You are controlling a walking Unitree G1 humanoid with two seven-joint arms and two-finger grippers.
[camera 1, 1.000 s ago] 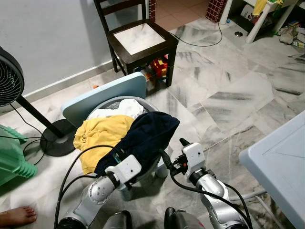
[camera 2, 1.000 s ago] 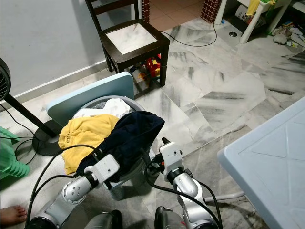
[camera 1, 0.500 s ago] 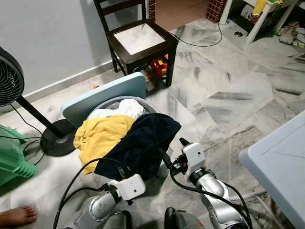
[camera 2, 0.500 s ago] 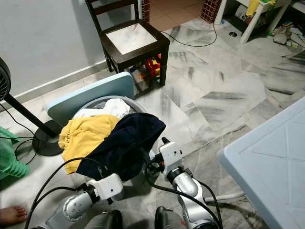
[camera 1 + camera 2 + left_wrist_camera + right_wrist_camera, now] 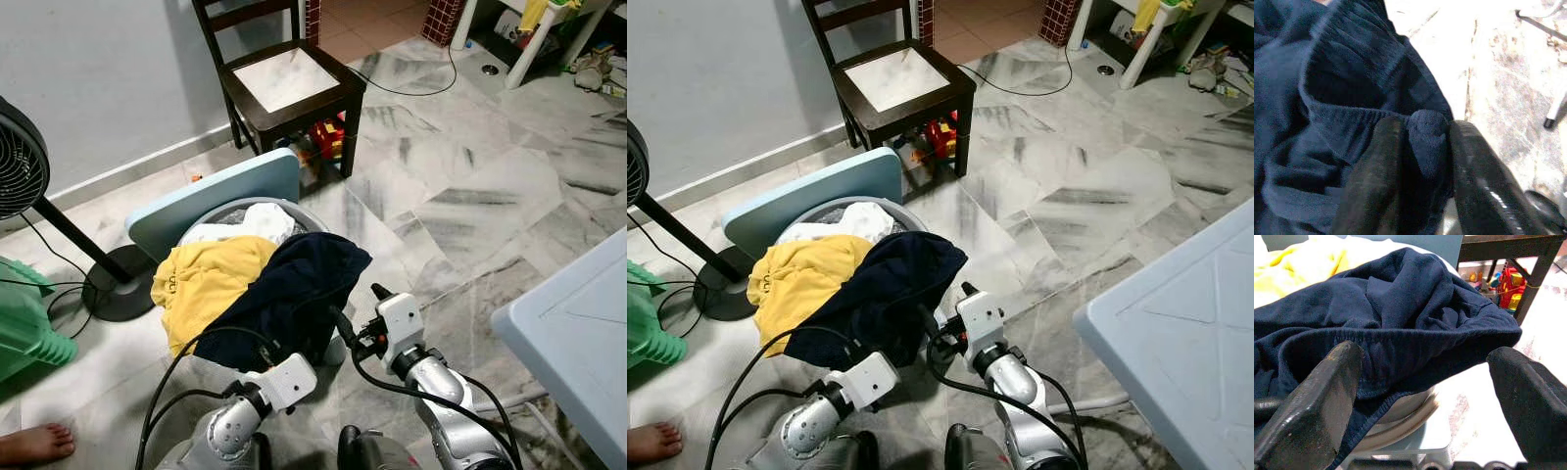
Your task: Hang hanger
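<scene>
Since a second ago the left gripper (image 5: pixel 1420 161) has been moving level toward the robot's body, and it is now pinching the ribbed hem of the navy garment (image 5: pixel 294 289) tightly between its fingers (image 5: pixel 1376 176); the right gripper (image 5: pixel 1420 396) is hovering just beside the basket (image 5: pixel 338 343) with its jaws spread wide and gripping nothing; no hanger is showing, so the garment is serving as the task's thing, draped over the basket's near rim; to do this well the left arm should be lifting slowly, keeping the hem clamped, while the right is closing on the opposite hem edge; behind, the yellow shirt (image 5: pixel 211 279) and white cloth (image 5: pixel 260 220) are lying touching it and risking being dragged out; farther off are standing the pale blue lid (image 5: pixel 211 196), a fan (image 5: pixel 24 171) and a dark chair (image 5: pixel 289 83).
</scene>
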